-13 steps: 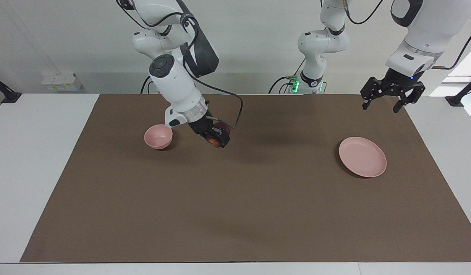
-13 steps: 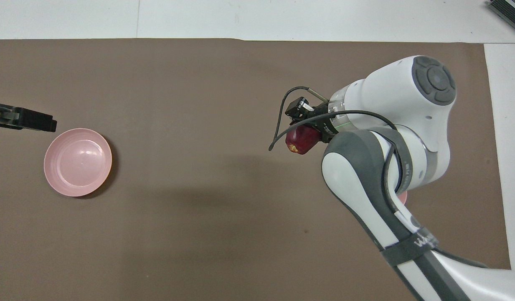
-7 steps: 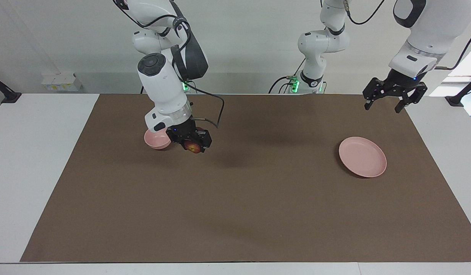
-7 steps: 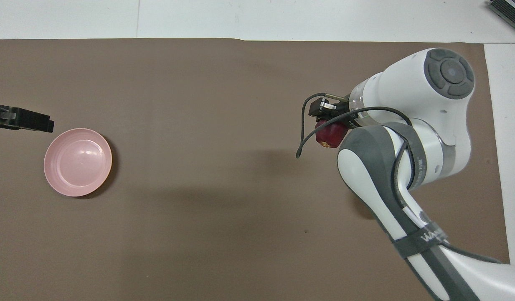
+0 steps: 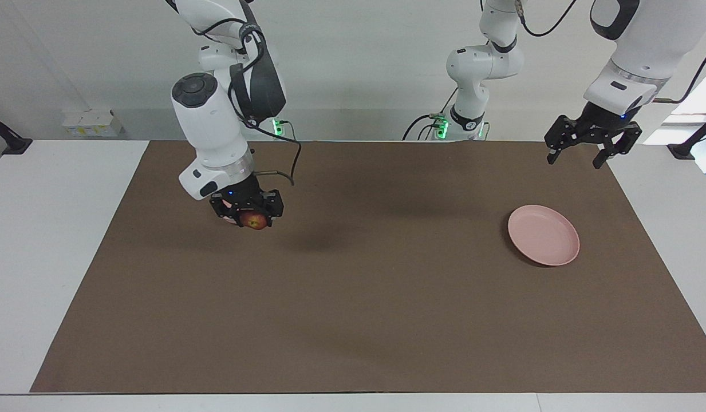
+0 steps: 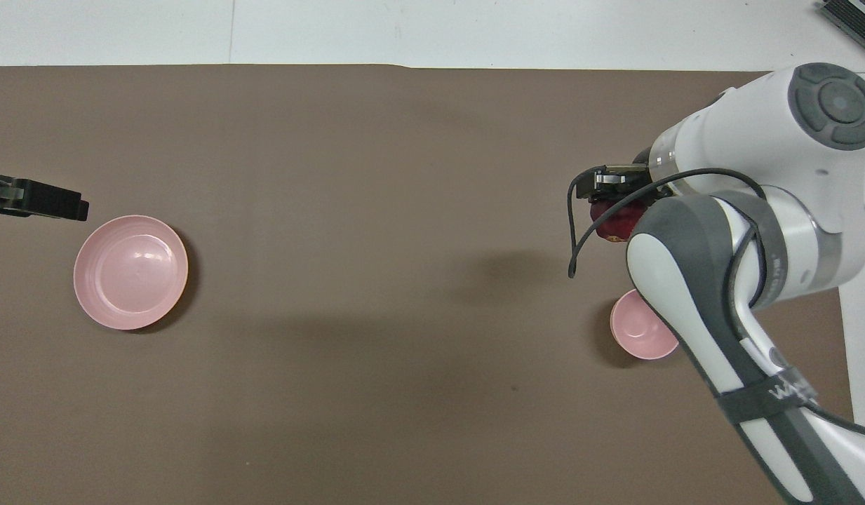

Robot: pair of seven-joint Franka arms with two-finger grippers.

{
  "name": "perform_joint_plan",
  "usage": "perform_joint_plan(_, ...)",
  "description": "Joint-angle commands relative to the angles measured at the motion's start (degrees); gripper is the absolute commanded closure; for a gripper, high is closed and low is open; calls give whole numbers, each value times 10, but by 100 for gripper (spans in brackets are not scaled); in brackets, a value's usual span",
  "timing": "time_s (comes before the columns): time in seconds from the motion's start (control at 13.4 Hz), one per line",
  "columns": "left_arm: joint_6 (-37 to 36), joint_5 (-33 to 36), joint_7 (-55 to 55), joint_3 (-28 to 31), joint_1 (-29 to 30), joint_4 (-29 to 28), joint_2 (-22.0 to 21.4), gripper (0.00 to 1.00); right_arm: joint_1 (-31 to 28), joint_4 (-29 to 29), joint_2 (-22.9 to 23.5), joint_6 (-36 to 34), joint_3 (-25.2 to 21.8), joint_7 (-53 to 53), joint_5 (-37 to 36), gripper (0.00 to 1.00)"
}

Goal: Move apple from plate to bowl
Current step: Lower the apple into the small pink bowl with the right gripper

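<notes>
Red apple (image 5: 254, 220) — clamped in right claw (image 5: 247, 215).

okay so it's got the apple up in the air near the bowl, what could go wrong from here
The right gripper holds the apple above the mat, and in the overhead view the apple is not yet over the bowl; releasing now would likely miss. The bowl is small, so an off-centre drop could bounce off its rim or tip it.
</notes>
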Motion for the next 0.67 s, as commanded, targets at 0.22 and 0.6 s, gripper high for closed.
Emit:
perform_joint_plan(0.22, -35, 10, 2, 43, -26, 8, -23, 0, -46, -23, -42, -57, 7, -69, -23, 100)
perform_joint_plan(0.6, -46, 9, 7, 77, -70, 1, -29, 0, -73, -154, -109, 7, 7, -97, -23, 100)
